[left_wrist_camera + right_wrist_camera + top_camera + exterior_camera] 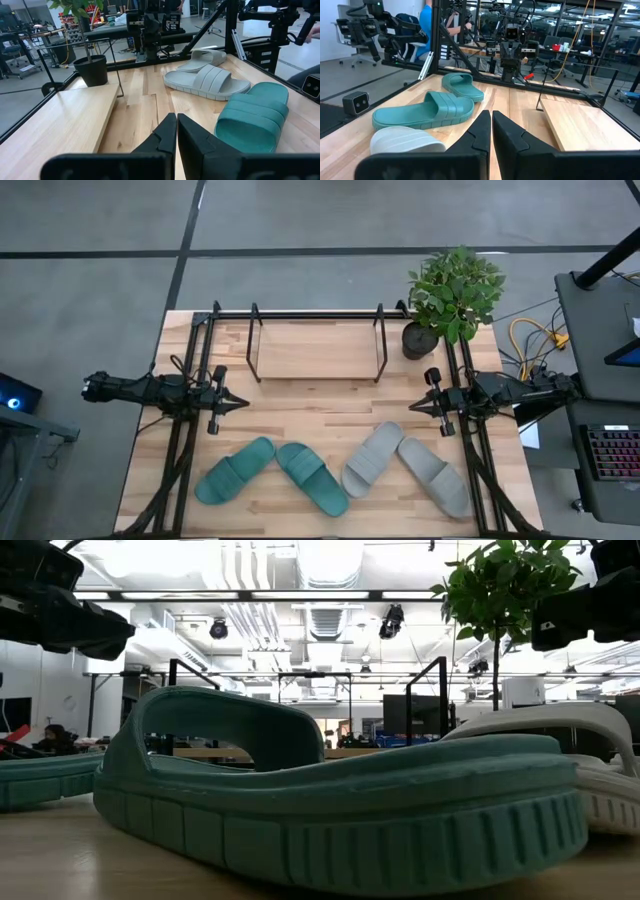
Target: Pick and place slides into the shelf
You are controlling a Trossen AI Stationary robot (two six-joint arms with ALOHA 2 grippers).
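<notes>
Two teal slides (234,470) (313,477) and two light grey slides (373,457) (435,476) lie sole-down in a row near the table's front edge. The shelf (317,345), black rods over a light wood base, stands at the far middle. My left gripper (243,402) hangs shut at the table's left, above the wood, pointing toward the middle. My right gripper (413,407) hangs shut at the right, pointing back at it. In the left wrist view a teal slide (252,117) lies just beyond my left gripper (177,120); in the right wrist view, a teal slide (426,111) beyond my right gripper (491,117).
A potted plant (452,295) stands at the far right corner beside the shelf. Black arm frames (185,450) (478,470) run along both table sides. Bare wood lies between the shelf and the slides. A person in blue (427,20) is in the room beyond.
</notes>
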